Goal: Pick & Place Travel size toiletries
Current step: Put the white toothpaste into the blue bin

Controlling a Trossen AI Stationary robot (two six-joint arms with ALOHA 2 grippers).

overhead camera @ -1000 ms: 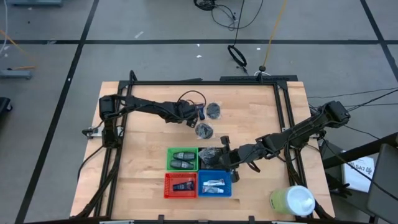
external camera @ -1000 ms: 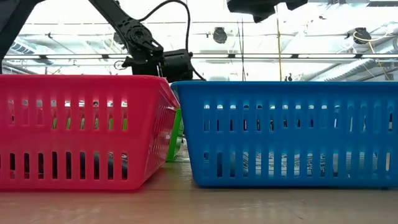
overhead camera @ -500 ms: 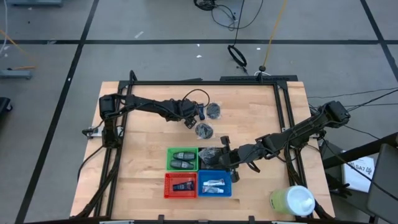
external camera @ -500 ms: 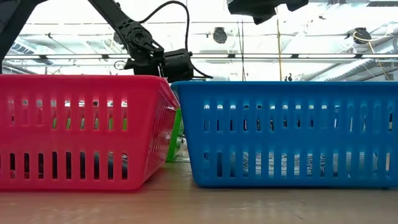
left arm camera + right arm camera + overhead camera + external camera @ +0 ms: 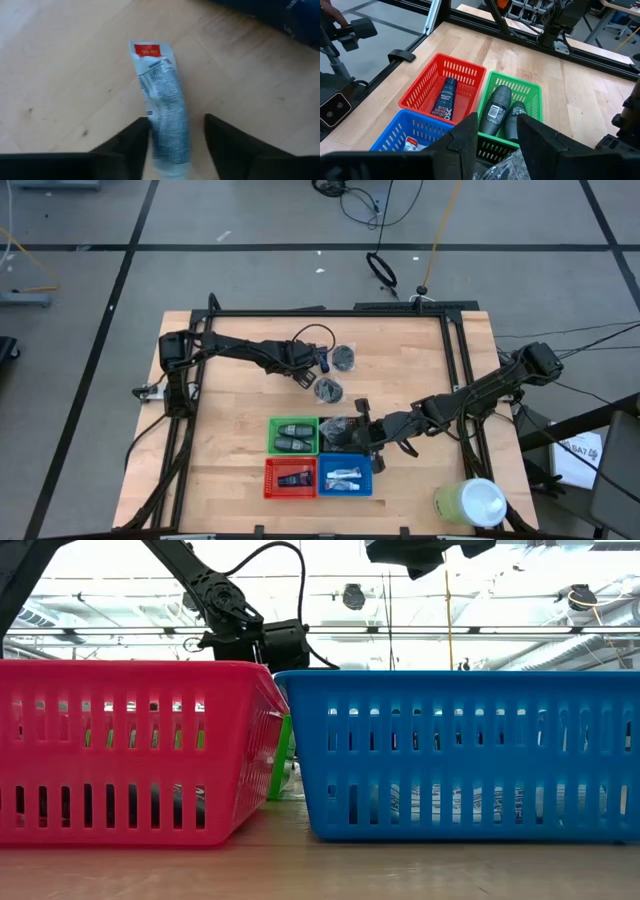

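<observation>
White-and-blue tube point(image 5: 165, 107) lies flat on tabletop point(image 5: 230, 410) btwn part-open fingers of left tool point(image 5: 172, 145), arm barely shifted since 1 s ago, not gripped yet; right tool point(image 5: 492, 132) over black tray w/ mesh puff.

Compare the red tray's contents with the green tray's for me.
The red tray holds one slim dark blue tube; the green tray holds two wider dark grey ovals. The tube has pale lettering; the ovals carry pale labels. All lie flat along their trays.
</observation>
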